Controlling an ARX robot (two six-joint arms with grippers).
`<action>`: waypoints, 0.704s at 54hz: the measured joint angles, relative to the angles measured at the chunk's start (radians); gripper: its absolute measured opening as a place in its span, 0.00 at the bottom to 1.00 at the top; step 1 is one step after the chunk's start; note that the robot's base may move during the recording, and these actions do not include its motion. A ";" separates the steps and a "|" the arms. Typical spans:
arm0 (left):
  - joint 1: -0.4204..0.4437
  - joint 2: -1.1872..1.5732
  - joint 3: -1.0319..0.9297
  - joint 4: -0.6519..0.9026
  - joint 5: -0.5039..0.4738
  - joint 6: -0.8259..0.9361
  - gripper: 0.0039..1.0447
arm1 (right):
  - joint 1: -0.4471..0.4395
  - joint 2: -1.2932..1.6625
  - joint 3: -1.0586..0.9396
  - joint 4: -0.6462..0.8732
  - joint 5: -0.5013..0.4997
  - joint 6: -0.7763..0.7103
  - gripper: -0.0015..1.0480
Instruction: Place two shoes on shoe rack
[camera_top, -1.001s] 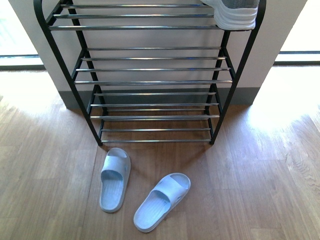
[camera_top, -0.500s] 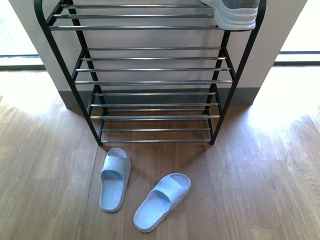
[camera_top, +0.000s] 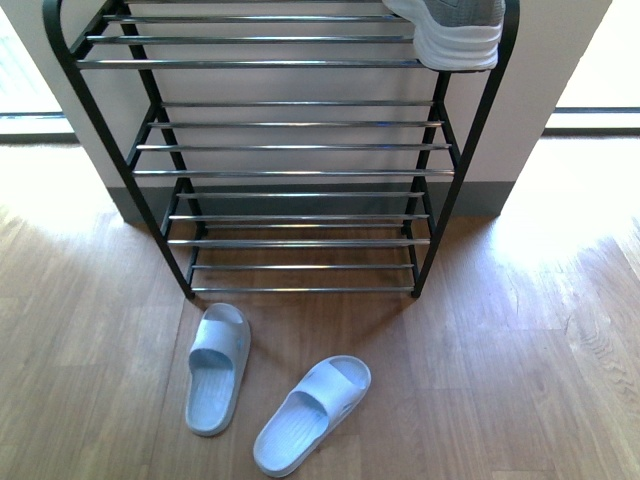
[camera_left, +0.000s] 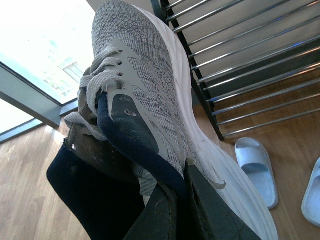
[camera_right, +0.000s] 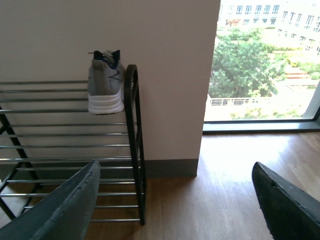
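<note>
Both slides (camera_top: 215, 368) and the shoe rack (camera_top: 250, 64) have shifted slightly left and down in front view; left fingers (camera_left: 207, 212) grip the sneaker (camera_left: 150, 85), judged light and soft-knit, at its firmer navy collar beside the rack; right fingers (camera_right: 65, 210) spread wide, empty.

- Daylight pours in from the far left and far right, bleaching the wooden floor (camera_top: 560, 220) to white glare on both sides; the middle is evenly lit and sharp.
- The shoe rack (camera_top: 290, 173) throws a soft shadow beneath it, and its rods glint.
- Left wrist view: the window (camera_left: 35, 40) is blown out white, while the sneaker (camera_left: 150, 100) is crisp.
- Right wrist view: the right gripper (camera_right: 175, 167) shows dark, blurred fingers (camera_right: 65, 210); the trees outside are bright.
</note>
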 joint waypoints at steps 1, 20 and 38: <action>0.000 0.000 0.000 0.000 -0.001 0.000 0.01 | 0.000 0.000 0.000 0.000 0.000 0.000 0.90; 0.000 0.000 0.000 0.000 0.005 0.000 0.01 | 0.000 0.000 0.000 0.000 0.001 0.000 0.91; -0.002 0.004 0.000 0.000 0.001 -0.010 0.01 | 0.001 0.000 0.000 -0.002 0.004 0.000 0.91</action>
